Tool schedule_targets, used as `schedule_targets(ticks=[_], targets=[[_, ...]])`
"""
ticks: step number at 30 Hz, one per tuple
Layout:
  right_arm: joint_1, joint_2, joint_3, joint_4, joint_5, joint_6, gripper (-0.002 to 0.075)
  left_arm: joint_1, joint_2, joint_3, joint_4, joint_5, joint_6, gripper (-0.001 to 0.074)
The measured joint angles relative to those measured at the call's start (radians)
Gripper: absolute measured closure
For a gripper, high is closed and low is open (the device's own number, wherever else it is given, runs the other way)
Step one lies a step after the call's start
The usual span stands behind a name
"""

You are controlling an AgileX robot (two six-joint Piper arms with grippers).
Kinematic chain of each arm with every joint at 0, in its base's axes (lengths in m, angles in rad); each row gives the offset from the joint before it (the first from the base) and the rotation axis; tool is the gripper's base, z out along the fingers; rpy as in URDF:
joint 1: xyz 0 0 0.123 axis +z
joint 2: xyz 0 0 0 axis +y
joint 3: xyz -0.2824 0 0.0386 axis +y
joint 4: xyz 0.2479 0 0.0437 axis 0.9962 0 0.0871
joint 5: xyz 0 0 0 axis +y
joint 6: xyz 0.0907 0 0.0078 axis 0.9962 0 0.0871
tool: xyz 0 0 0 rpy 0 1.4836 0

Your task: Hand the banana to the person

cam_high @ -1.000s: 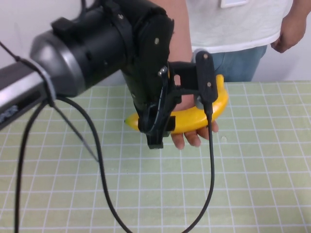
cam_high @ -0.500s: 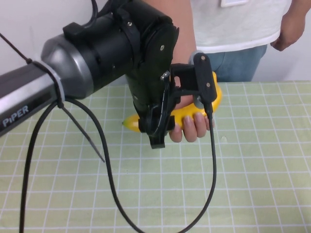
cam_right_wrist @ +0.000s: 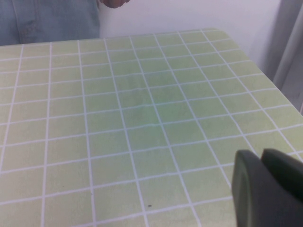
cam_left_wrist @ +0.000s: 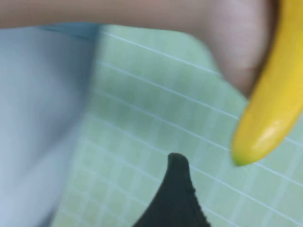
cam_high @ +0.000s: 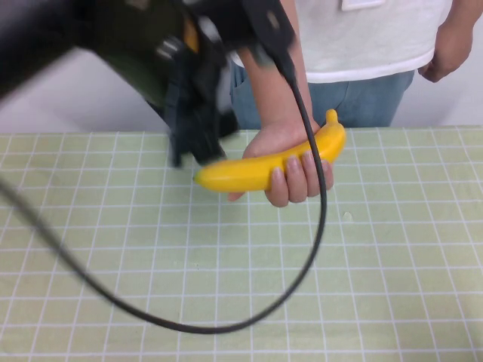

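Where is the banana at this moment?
In the high view, the banana lies in the person's hand above the table's far centre, just right of the left end effector.

Left hand [cam_high: 198, 147] just beside the banana [cam_high: 264, 167] (person's hand [cam_high: 290, 162] wrapped round it), right hand [cam_right_wrist: 265, 189] over open mat [cam_right_wrist: 118, 118]

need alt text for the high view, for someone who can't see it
A person in a white T-shirt and jeans holds a yellow banana in one hand above a green gridded table. The blurred left gripper sits just left of the banana, apart from it. The right gripper is not in view here.
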Motion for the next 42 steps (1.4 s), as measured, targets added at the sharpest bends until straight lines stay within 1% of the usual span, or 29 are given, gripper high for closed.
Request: schedule_targets(ticks=[2, 3, 5, 7, 8, 10, 12, 15, 22, 26, 30, 36, 42], targets=[[0.000, 0.000, 0.000, 0.000, 0.000, 0.000, 0.0735, 0.000, -0.063, 0.000, 0.019, -0.014, -0.051, 0.0246], [0.000, 0.000, 0.000, 0.000, 0.000, 0.000, 0.0735, 0.000, -0.097, 0.000, 0.027, -0.018, -0.075, 0.0287], [0.000, 0.000, 0.000, 0.000, 0.000, 0.000, 0.0735, 0.000, -0.151, 0.000, 0.032, -0.018, -0.112, 0.0397], [0.000, 0.000, 0.000, 0.000, 0.000, 0.000, 0.0735, 0.000, -0.202, 0.000, 0.033, -0.006, -0.143, 0.0554], [0.000, 0.000, 0.000, 0.000, 0.000, 0.000, 0.0735, 0.000, -0.224, 0.000, 0.033, 0.002, -0.159, 0.0617], [0.000, 0.000, 0.000, 0.000, 0.000, 0.000, 0.0735, 0.000, -0.265, 0.011, 0.033, 0.006, -0.200, 0.0686], [0.000, 0.000, 0.000, 0.000, 0.000, 0.000, 0.0735, 0.000, -0.306, 0.052, 0.033, -0.001, -0.239, 0.0714], [0.000, 0.000, 0.000, 0.000, 0.000, 0.000, 0.0735, 0.000, -0.380, 0.177, 0.029, -0.046, -0.297, 0.0730], [0.000, 0.000, 0.000, 0.000, 0.000, 0.000, 0.0735, 0.000, -0.605, 0.588, 0.003, -0.307, -0.432, 0.0736], [0.000, 0.000, 0.000, 0.000, 0.000, 0.000, 0.0735, 0.000, -0.701, 0.733, 0.002, -0.411, -0.482, 0.0736], [0.000, 0.000, 0.000, 0.000, 0.000, 0.000, 0.0735, 0.000, -0.722, 0.779, 0.000, -0.421, -0.497, 0.0736], [0.000, 0.000, 0.000, 0.000, 0.000, 0.000, 0.0735, 0.000, -0.722, 0.783, 0.002, -0.320, -0.498, 0.0736], [0.000, 0.000, 0.000, 0.000, 0.000, 0.000, 0.0735, 0.000, -0.722, 0.784, 0.020, -0.311, -0.513, 0.0737]])
